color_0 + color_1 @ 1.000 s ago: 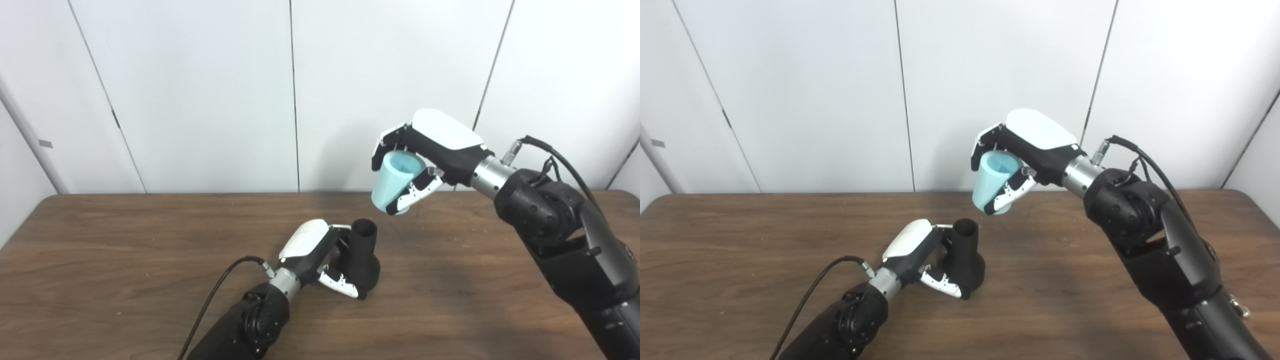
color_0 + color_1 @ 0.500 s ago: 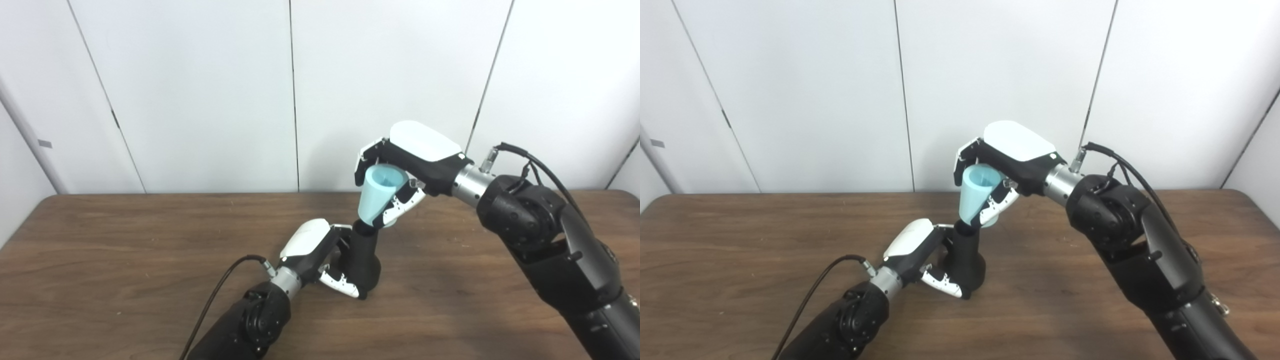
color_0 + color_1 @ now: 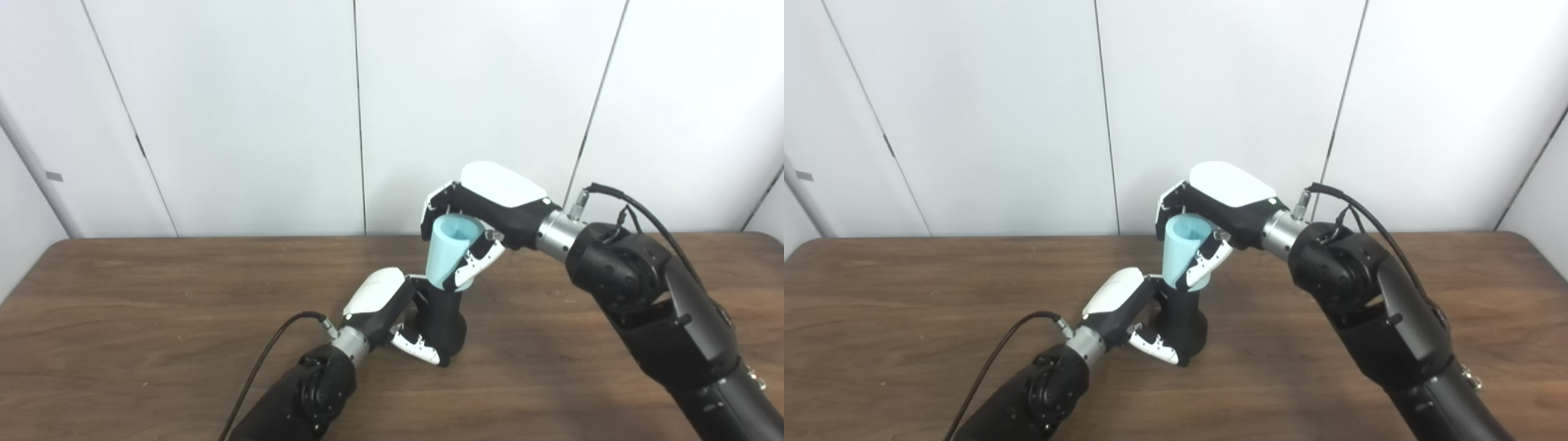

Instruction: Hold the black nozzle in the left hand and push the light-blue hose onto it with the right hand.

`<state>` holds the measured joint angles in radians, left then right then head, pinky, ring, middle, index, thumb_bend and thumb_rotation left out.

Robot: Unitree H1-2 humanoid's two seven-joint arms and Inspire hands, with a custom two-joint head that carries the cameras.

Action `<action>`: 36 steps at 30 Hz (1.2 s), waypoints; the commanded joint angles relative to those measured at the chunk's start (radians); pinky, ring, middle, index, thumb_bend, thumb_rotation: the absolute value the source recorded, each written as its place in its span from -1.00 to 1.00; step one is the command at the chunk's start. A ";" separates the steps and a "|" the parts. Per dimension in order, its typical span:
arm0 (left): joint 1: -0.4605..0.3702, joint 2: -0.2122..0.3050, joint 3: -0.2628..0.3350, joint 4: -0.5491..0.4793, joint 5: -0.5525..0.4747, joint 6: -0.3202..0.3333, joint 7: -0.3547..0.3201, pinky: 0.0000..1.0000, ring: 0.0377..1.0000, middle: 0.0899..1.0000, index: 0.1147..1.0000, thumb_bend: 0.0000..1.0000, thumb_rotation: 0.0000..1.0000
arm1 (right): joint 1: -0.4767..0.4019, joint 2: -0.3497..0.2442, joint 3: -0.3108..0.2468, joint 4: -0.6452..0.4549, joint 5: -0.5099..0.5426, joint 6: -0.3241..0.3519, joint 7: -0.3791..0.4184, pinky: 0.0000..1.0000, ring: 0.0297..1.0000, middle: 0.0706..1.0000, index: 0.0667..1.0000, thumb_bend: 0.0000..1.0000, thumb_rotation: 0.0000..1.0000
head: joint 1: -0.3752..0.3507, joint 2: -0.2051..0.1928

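Observation:
A black nozzle stands upright on the brown table, wide base down. My left hand is shut on it from the left side, fingers wrapped round its base. My right hand is shut on a light-blue tapered hose piece, held above the nozzle. The hose's lower end sits over the nozzle's neck and hides its top opening. The same scene shows in the right eye view, with the hose over the nozzle.
A black cable runs along my left forearm over the table. White wall panels stand behind the table's far edge. The table's left end is rounded.
My right hand has carried the hose down and to the left, from well above and right of the nozzle to over its neck. My left hand and the nozzle have stayed in place.

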<state>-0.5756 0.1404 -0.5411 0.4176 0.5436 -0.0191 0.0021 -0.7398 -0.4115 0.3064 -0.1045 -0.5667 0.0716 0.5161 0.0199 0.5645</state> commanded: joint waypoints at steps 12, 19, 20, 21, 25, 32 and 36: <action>0.062 -0.006 -0.048 0.030 0.030 0.057 -0.115 0.71 0.09 -0.14 -0.15 0.05 -1.00 | -0.004 0.032 0.013 -0.020 -0.009 0.003 -0.001 -0.31 -0.18 -0.06 -0.05 0.00 -1.00 | 0.005 0.013; 0.057 -0.009 -0.046 0.044 0.029 0.060 -0.115 0.71 0.09 -0.14 -0.15 0.05 -1.00 | 0.020 0.027 0.029 -0.009 -0.012 -0.017 -0.001 -0.27 -0.19 -0.06 -0.05 0.00 -1.00 | 0.008 0.023; 0.056 -0.009 -0.045 0.043 0.029 0.062 -0.116 0.71 0.09 -0.14 -0.15 0.05 -1.00 | 0.025 0.023 0.031 -0.005 -0.012 -0.024 -0.003 -0.25 -0.20 -0.07 -0.06 0.00 -1.00 | 0.009 0.025; 0.055 -0.009 -0.044 0.042 0.027 0.066 -0.119 0.71 0.09 -0.14 -0.15 0.05 -1.00 | 0.032 0.017 0.032 -0.003 -0.012 -0.033 -0.004 -0.22 -0.20 -0.07 -0.07 0.00 -1.00 | 0.009 0.025; 0.055 -0.005 -0.037 0.035 0.022 0.077 -0.129 0.72 0.09 -0.14 -0.15 0.05 -1.00 | 0.055 -0.007 0.032 -0.010 -0.006 -0.052 0.002 -0.27 -0.16 -0.07 -0.06 0.00 -1.00 | 0.009 0.026; 0.062 0.000 -0.023 0.016 0.015 0.089 -0.142 0.71 0.10 -0.12 -0.16 0.05 -1.00 | 0.090 -0.036 0.029 -0.009 0.013 -0.077 -0.003 -0.28 -0.17 -0.05 -0.05 0.00 -1.00 | -0.001 0.039; 0.064 0.004 -0.015 0.004 0.016 0.091 -0.149 0.69 0.11 -0.12 -0.17 0.05 -1.00 | 0.104 -0.041 0.026 0.007 0.021 -0.092 -0.019 -0.28 -0.17 -0.05 -0.04 0.00 -1.00 | -0.001 0.041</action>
<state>-0.5627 0.1389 -0.5270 0.3775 0.5469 0.0041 -0.0469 -0.6483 -0.4280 0.3278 -0.1019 -0.5525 -0.0009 0.4740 0.0184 0.6044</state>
